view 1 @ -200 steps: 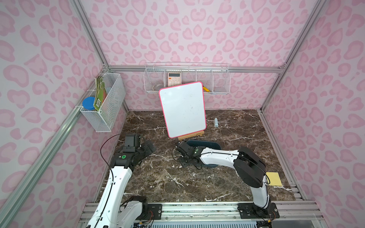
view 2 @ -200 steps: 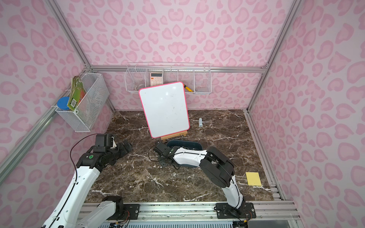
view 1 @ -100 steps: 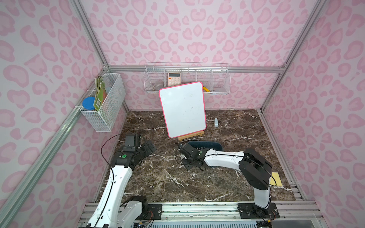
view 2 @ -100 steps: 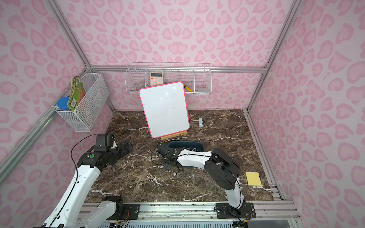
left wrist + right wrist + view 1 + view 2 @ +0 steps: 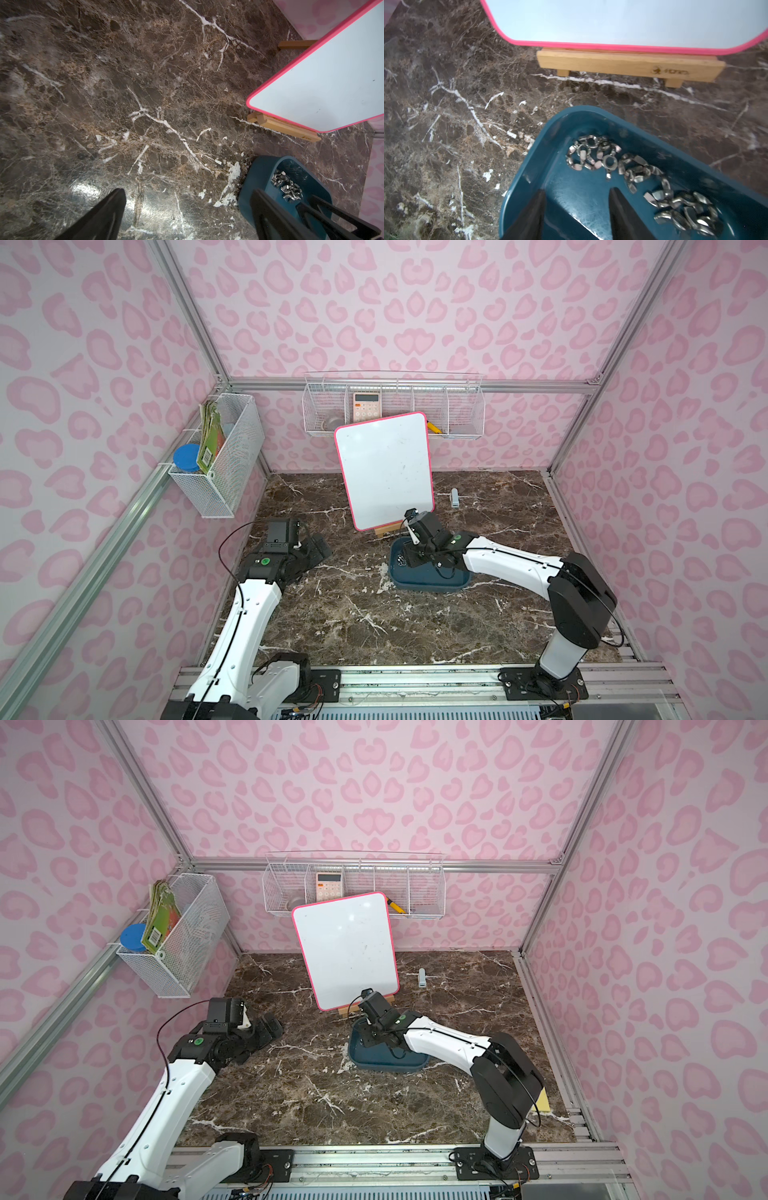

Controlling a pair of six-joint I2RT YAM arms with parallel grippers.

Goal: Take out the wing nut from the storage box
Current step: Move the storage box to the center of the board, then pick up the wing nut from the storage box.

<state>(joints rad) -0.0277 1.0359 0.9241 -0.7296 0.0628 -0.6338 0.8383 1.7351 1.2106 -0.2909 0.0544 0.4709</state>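
Drawn back from the bare counter (image 5: pixel 365 614) beside the storage box (image 5: pixel 548 141), the right jaws are now held over the box's floor, apart, with nothing between them. Wing nuts (image 5: pixel 593 153) are heaped inside the box, which is set on the counter just before the whiteboard (image 5: pixel 384 472). The left jaws are spread wide, unmoved, well apart from the box. A calculator (image 5: pixel 367 406) is kept in the back wire basket (image 5: pixel 465 423).

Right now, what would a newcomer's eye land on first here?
The pink-framed whiteboard stands on a wooden easel on the marble table. Just in front, the teal storage box holds a heap of wing nuts, with the right gripper open over its bare floor.
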